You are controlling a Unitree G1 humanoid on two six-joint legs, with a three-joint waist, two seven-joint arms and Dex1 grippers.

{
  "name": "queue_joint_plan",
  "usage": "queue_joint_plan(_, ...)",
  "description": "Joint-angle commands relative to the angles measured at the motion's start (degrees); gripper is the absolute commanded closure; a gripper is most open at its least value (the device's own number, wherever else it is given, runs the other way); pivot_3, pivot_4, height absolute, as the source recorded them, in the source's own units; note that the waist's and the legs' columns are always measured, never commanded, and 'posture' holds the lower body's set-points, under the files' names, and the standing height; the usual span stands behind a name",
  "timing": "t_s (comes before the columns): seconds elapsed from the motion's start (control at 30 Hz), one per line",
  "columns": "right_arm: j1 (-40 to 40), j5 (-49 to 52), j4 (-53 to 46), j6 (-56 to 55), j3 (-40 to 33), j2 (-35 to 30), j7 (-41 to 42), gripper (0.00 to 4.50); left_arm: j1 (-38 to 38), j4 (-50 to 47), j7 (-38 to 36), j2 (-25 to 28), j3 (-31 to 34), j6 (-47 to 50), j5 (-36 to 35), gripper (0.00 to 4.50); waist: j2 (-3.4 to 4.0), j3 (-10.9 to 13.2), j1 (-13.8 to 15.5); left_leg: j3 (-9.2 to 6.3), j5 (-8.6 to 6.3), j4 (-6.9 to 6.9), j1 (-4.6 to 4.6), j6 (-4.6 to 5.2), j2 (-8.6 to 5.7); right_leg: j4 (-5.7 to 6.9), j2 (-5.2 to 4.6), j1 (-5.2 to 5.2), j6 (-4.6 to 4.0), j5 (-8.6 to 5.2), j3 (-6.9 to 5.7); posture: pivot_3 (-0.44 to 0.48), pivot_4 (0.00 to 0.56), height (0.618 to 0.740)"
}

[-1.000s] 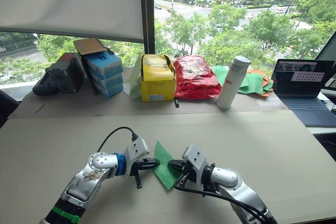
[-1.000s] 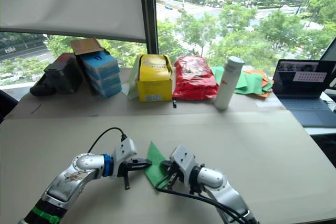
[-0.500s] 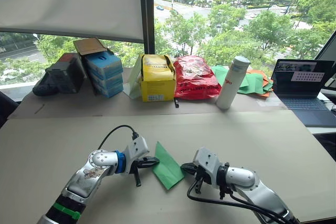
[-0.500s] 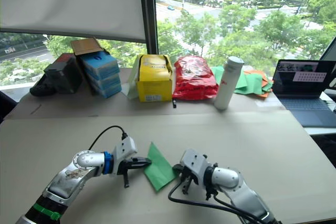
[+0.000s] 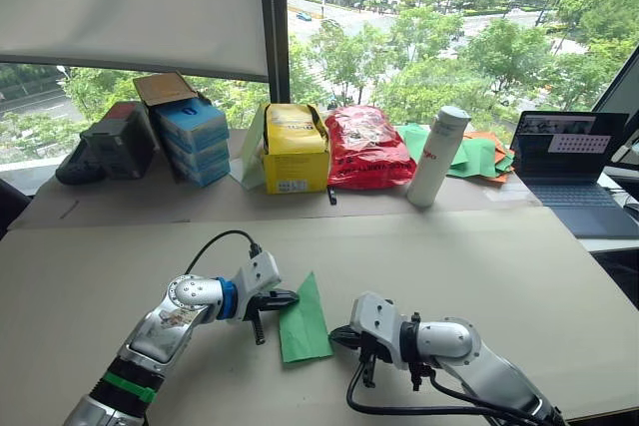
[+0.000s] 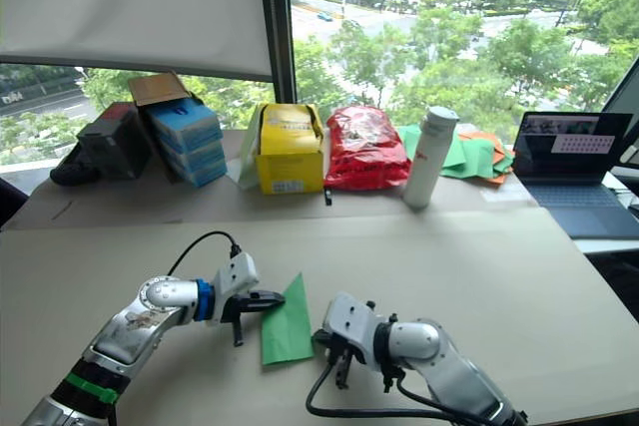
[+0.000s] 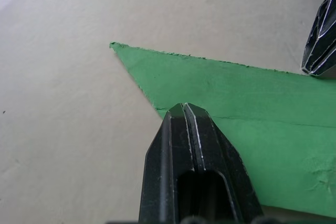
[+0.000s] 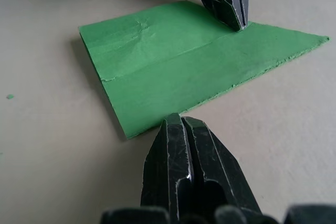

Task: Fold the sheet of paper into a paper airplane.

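Observation:
The green sheet of paper lies flat on the table, folded into a pointed wedge: the paper airplane, its tip pointing away from me. A crease runs along its length. My left gripper is shut, with its tip resting on the wedge's left edge at the crease. My right gripper is shut too, low over the table with its tip at the wedge's right edge, holding nothing.
Along the back of the table stand a dark bag, stacked blue boxes, a yellow box, a red bag, a white bottle, a pile of green and orange sheets and a laptop.
My right gripper has drawn back off the paper to its right edge. The wedge has turned slightly, its tip now pointing straighter away. My left gripper stays at the left edge.

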Motion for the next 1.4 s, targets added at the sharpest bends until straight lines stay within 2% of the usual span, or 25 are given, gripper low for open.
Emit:
queue_joint_plan(0.03,-0.8,0.3,1.7,-0.5,4.0,0.0,4.0,4.50,-0.6,0.3,-0.7,1.0,-0.2,-0.8,1.1,4.49,0.00,0.0,-0.1,0.00,0.00,0.00,0.00,0.00,0.00,0.00,0.00,0.00,0.00,0.00,-0.01,0.000,0.150,0.740)
queue_joint_plan(0.17,-1.9,-0.1,3.3,-2.0,4.2,0.1,5.0,4.50,-0.6,-1.2,-1.6,1.4,0.0,-0.8,0.9,4.49,0.00,0.0,-0.2,0.00,0.00,-0.01,0.01,0.00,0.01,0.01,0.02,-0.01,-0.01,0.00,-0.02,0.000,0.150,0.740)
queue_joint_plan(0.33,-4.9,1.9,7.6,-4.9,-1.3,0.5,5.6,4.50,1.2,-3.2,-2.9,2.6,-0.9,-1.1,1.4,4.49,0.00,0.0,-0.3,0.00,0.01,-0.01,0.00,-0.02,0.01,0.01,0.00,-0.02,-0.01,0.00,-0.01,0.000,0.150,0.740)
queue_joint_plan(0.47,-8.9,4.2,12.6,-8.2,-5.1,3.1,5.7,4.50,2.2,-3.8,-2.8,2.8,-1.4,-1.4,1.9,4.49,0.01,0.0,-0.2,0.00,0.01,0.01,-0.04,-0.02,0.00,0.02,-0.06,-0.03,0.00,0.00,0.00,0.000,0.150,0.740)
queue_joint_plan(0.7,-15.7,1.5,23.0,-13.6,-5.1,8.3,5.2,4.50,3.0,-4.5,-2.5,2.9,-1.9,-1.6,2.5,4.49,0.02,0.0,-0.2,0.01,0.03,0.00,-0.08,-0.05,-0.02,0.02,-0.06,-0.05,0.00,0.00,0.01,0.000,0.150,0.740)
queue_joint_plan(0.87,-17.5,1.0,27.2,-15.6,-4.6,10.9,5.8,4.50,3.5,-5.0,-2.0,2.7,-1.9,-1.4,2.6,4.49,0.03,0.0,-0.1,0.02,0.14,0.01,-0.12,-0.24,-0.03,0.01,-0.08,-0.06,0.00,0.00,0.01,0.000,0.150,0.740)
queue_joint_plan(1.13,-18.1,-2.9,34.9,-16.9,-3.1,11.0,6.2,4.50,3.9,-5.5,-1.4,3.1,-1.4,-1.2,2.4,4.49,0.04,0.0,-0.1,0.00,0.12,0.00,-0.06,-0.21,-0.02,0.03,-0.08,-0.03,0.00,0.01,0.04,0.000,0.150,0.740)
queue_joint_plan(1.4,-22.5,-3.6,44.8,-21.1,-4.6,13.1,5.2,4.50,3.8,-5.7,-1.1,2.9,-1.5,-1.1,2.4,4.49,0.05,0.0,-0.4,0.01,0.11,-0.05,0.09,-0.19,-0.02,0.09,-0.10,0.04,-0.01,0.01,0.12,0.000,0.150,0.740)
